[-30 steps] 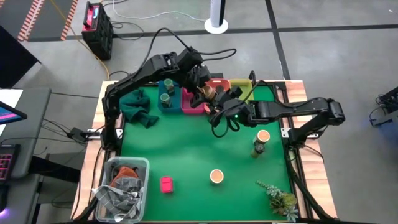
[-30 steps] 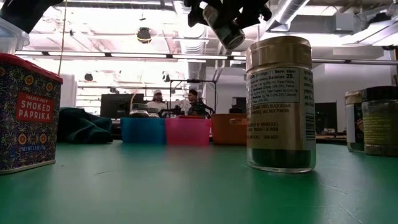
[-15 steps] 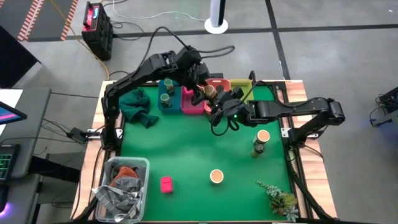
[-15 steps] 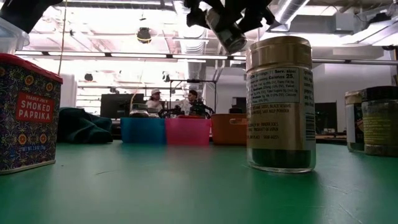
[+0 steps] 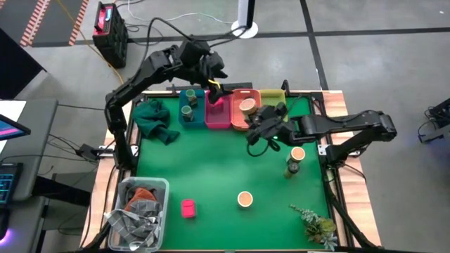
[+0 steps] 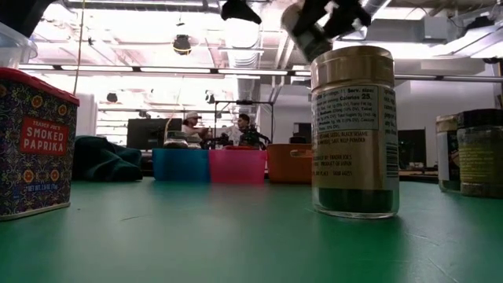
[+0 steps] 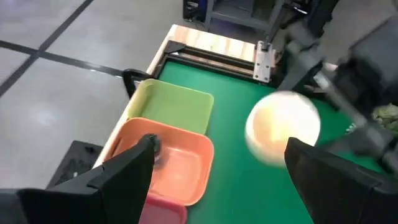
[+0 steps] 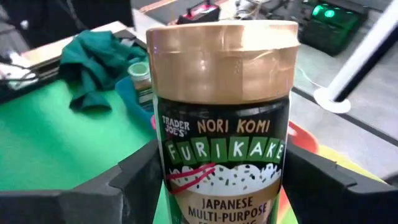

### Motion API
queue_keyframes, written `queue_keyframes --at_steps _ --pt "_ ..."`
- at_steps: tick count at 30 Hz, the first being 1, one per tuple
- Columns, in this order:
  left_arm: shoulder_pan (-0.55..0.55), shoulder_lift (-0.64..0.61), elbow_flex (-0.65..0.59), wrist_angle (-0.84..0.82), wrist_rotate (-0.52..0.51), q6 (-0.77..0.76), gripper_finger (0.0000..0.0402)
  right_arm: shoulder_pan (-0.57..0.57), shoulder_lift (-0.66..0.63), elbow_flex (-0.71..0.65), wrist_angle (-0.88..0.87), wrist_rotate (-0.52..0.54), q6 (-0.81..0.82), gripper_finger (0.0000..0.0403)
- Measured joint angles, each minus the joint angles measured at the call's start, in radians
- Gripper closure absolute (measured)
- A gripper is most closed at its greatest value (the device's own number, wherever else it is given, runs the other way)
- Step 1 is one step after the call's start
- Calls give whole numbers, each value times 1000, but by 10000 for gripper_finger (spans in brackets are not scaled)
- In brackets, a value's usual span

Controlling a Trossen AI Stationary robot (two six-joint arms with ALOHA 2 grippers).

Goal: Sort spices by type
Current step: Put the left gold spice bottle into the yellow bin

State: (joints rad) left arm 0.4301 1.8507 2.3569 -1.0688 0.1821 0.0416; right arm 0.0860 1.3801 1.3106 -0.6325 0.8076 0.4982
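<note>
My left gripper (image 5: 214, 87) hangs open above the pink bin (image 5: 218, 116), holding nothing. A tan-lidded round jar (image 5: 247, 106) shows inside the orange bin's (image 5: 241, 121) outline. In the left wrist view that jar (image 7: 283, 127) is a blur, apart from my open left gripper (image 7: 221, 148). My right gripper (image 5: 267, 126) is shut on a furikake jar (image 8: 221, 124) with a tan lid, just near of the orange and yellow bins. Two tan-lidded jars (image 5: 244, 199) and a pink paprika box (image 5: 188, 208) stand on the green mat. My right gripper pinches the furikake jar by the lower sides of its glass body (image 8: 168, 186), one finger (image 8: 134, 183) on each side. It reaches in from the table's right. The jar stands across the fingers, lid up, and is lifted clear of the mat.
Blue (image 5: 188, 109), pink, orange and yellow (image 5: 273, 102) bins line the far edge; the blue one holds jars. A green cloth (image 5: 156, 119) lies far left. Two jars (image 5: 295, 160) stand at the right, a clear tub (image 5: 137, 204) near left, a leafy sprig (image 5: 316, 225) near right.
My left gripper has let go of the tan-lidded jar it held over the bins and has drawn up and back toward the far-left. The jar is still held up, within the orange bin's outline. My right gripper has shifted a little toward the table's right with its jar.
</note>
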Motion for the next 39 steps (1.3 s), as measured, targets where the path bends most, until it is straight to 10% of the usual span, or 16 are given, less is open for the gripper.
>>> queue_keyframes --at_steps 10,19,39 --pt "11 -10 -180 153 4 10 56 32 -143 0 -25 176 55 98" --pt "-80 -12 -502 643 120 -44 56 32 -173 0 -25 293 150 98" --pt "-174 -13 -550 987 -56 -144 56 32 -186 0 340 354 -2 97"
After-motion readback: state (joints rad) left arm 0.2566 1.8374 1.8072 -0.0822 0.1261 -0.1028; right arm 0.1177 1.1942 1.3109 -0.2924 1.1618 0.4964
